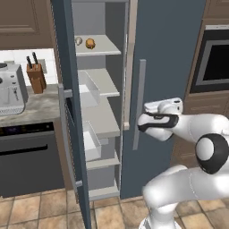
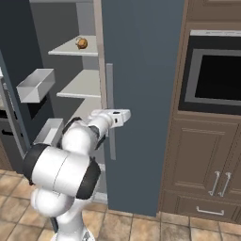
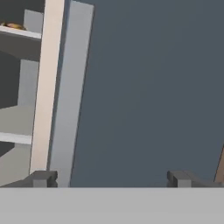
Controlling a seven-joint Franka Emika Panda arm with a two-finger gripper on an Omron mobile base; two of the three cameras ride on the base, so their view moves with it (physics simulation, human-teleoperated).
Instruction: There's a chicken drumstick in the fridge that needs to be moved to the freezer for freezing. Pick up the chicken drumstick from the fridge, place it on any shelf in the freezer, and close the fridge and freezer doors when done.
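Hand [image 3: 111,178] wide open, empty, facing closed door [image 3: 144,87] beside handle [image 3: 72,87].

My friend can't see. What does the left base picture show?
A white robot arm reaches toward the long grey handle of a shut blue-grey door. Beside it, the other door stands open, showing pale shelves with a small golden-brown drumstick on the top one.

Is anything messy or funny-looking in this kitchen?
Nothing is spilled or broken. One tall door hangs wide open, showing pale shelves, while the other door is shut. The chicken drumstick sits neatly on the top shelf, beside a small pale knob.
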